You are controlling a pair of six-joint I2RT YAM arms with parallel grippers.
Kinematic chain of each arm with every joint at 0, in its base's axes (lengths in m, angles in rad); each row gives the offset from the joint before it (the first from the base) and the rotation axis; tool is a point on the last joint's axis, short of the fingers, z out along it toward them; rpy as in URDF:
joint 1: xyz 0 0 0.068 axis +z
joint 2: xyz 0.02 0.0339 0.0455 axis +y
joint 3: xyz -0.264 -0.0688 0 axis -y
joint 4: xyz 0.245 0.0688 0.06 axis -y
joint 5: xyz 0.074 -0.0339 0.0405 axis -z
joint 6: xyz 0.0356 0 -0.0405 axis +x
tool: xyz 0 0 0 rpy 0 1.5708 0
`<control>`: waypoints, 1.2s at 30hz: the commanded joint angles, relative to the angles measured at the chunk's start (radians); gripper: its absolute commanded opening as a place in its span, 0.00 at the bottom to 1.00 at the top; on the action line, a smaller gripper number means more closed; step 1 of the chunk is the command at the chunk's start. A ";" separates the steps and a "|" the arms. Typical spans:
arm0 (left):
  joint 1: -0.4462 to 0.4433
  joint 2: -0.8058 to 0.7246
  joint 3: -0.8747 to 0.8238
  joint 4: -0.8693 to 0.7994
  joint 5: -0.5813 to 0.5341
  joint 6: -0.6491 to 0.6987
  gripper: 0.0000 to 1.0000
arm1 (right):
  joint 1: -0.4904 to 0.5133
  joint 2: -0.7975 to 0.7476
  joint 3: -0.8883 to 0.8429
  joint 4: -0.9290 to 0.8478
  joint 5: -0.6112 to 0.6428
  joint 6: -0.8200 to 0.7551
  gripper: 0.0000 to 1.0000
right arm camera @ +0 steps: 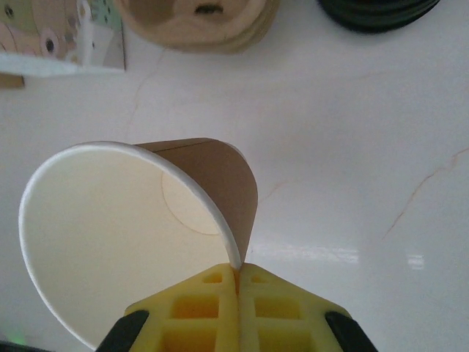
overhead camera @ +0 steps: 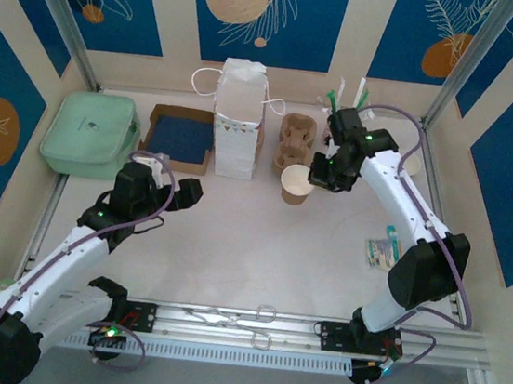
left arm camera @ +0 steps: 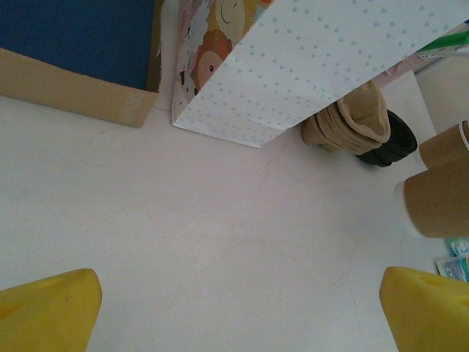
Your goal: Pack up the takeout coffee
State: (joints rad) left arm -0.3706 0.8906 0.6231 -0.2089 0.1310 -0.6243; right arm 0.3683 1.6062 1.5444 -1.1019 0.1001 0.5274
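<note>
On the white desk (overhead camera: 229, 264), the right pincer (right arm camera: 236, 275) pinches the lidless takeout coffee (right arm camera: 132, 227) by its rim, not yet in the paper bag (overhead camera: 237, 119); left pincer (overhead camera: 172, 174) spread.

I get bright, even light from overhead, soft shadows under the arms on the white table (overhead camera: 259, 249), a pale glare streak on it in the right wrist view, and blurred near yellow fingers (left arm camera: 51, 312) in the left wrist view.

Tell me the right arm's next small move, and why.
Probably lower the cup upright onto the table and let go: the right gripper pinches its rim, it has no lid, and the black lids lie just beyond.
</note>
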 commanded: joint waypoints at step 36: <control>-0.096 0.118 0.016 0.092 -0.004 -0.028 0.97 | 0.226 0.044 -0.214 0.154 -0.005 0.101 0.05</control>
State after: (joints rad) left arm -0.4526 1.0050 0.6159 -0.1410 0.1299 -0.6498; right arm 0.5846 1.6680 1.3396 -0.9497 0.0948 0.6109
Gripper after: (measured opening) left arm 0.970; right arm 0.051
